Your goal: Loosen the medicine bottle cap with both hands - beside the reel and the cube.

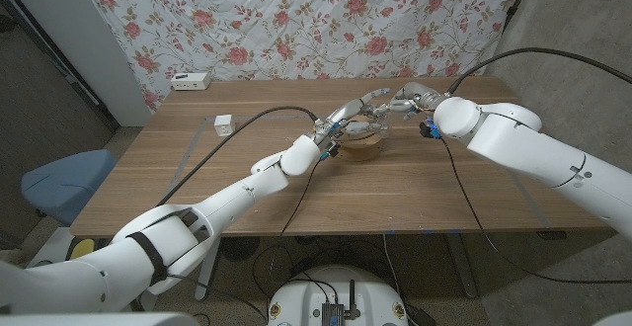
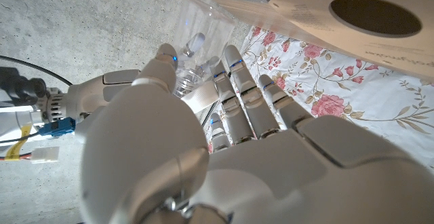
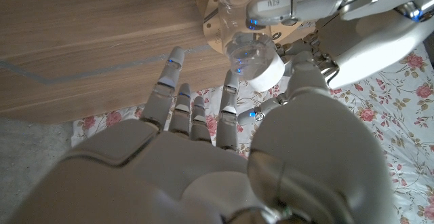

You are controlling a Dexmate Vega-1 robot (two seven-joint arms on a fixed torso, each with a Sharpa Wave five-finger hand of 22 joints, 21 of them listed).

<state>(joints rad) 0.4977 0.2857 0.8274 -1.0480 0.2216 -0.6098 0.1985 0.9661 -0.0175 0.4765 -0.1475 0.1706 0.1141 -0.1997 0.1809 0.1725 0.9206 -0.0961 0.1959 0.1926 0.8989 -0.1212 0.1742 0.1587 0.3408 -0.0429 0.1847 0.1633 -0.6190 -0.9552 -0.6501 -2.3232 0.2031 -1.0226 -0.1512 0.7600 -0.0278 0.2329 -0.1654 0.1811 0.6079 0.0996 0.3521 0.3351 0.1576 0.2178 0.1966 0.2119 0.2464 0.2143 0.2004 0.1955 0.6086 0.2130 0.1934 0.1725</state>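
My left hand holds a clear medicine bottle just above the round wooden reel, a little right of the table's middle. The clear bottle shows between that hand's fingertips in the left wrist view. Its white cap points toward my right hand, which comes in from the right. The cap sits between the right thumb and a finger, which do not pinch it, and the fingers stay spread. A small white cube stands on the table to the left.
A white box lies at the table's far left corner. Floral cloth hangs behind the table. A blue chair stands off the left side. Cables trail across the wooden tabletop.
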